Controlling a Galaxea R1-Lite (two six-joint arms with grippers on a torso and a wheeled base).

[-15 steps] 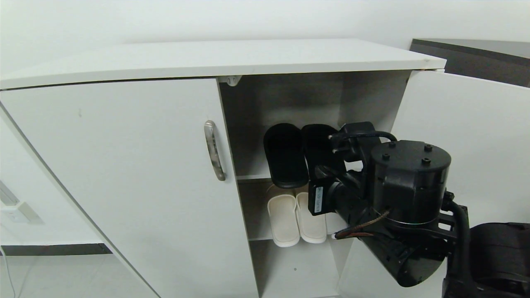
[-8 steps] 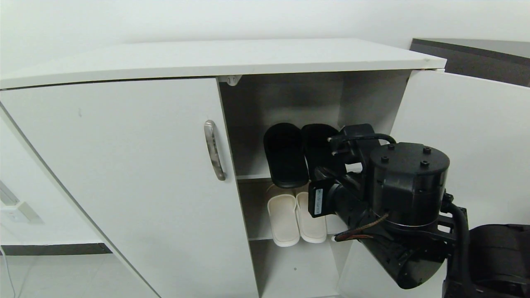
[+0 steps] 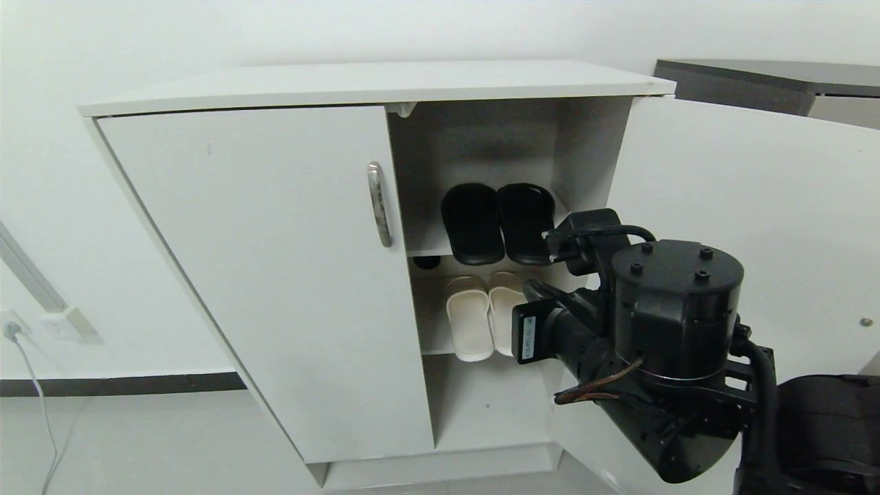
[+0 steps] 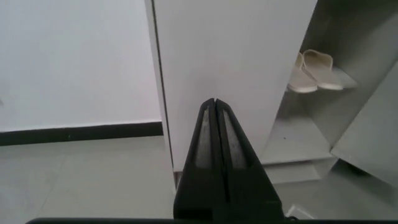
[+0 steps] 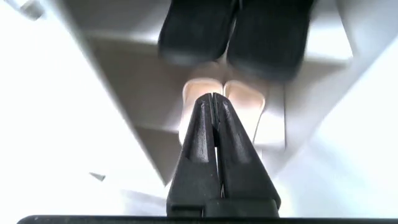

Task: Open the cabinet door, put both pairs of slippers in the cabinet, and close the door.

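since both pairs already lie inside, right claw: fingers pressed together on nothing, hanging just outside the opening and aimed at the shelves; i judge it free for the door.
left claw: also pinched closed and empty, held low before the left door and well apart from the slippers, apparently parked out of the way.
right door: swung wide open at the cabinet's right side, its inner face toward the arm; closing it looks like the one step left, probably by a push from its outer face.
left door: closed, its metal handle at the edge beside the opening.
white slippers: side by side on the lower shelf, ends reaching its front edge, towards the left of the opening.
black slippers: side by side on the upper shelf, directly above the white pair, ends jutting past the front edge; that overhang might meet the closing door, though i judge the risk small.
cabinet: set against the wall.
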